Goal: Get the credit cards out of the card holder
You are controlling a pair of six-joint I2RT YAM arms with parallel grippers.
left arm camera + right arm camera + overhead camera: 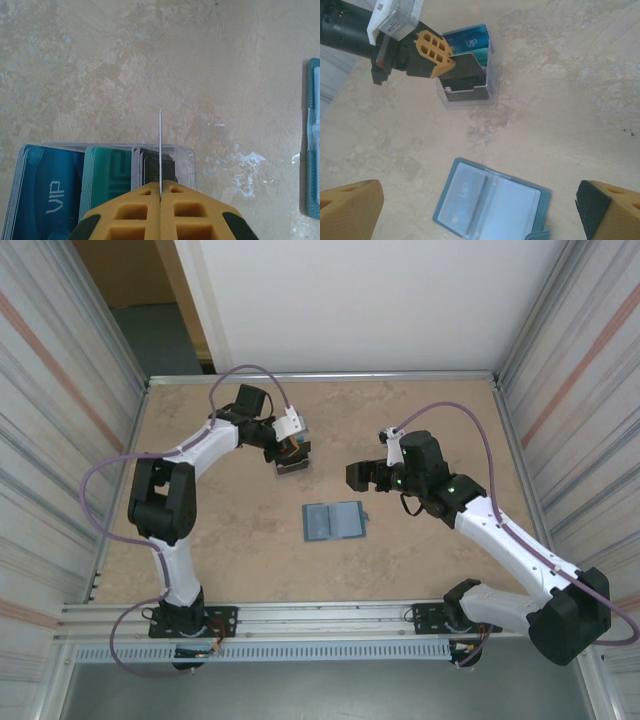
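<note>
Left wrist view shows the yellow fingers (135,215) of the left gripper (160,192) pressed together on one thin card (160,150), which is seen edge-on and stands upright between them. Just under it sits a clear tray (187,160) with the other credit cards (50,190) in rows: blue ones, teal ones and dark ones. The tray rests on the beige table (150,60). The card holder (492,202) lies open and flat on the table, apart from the tray, its pocket panels facing up and a pale card in one pocket. The right gripper (362,476) hangs over the table near it, jaws wide apart, holding nothing.
</note>
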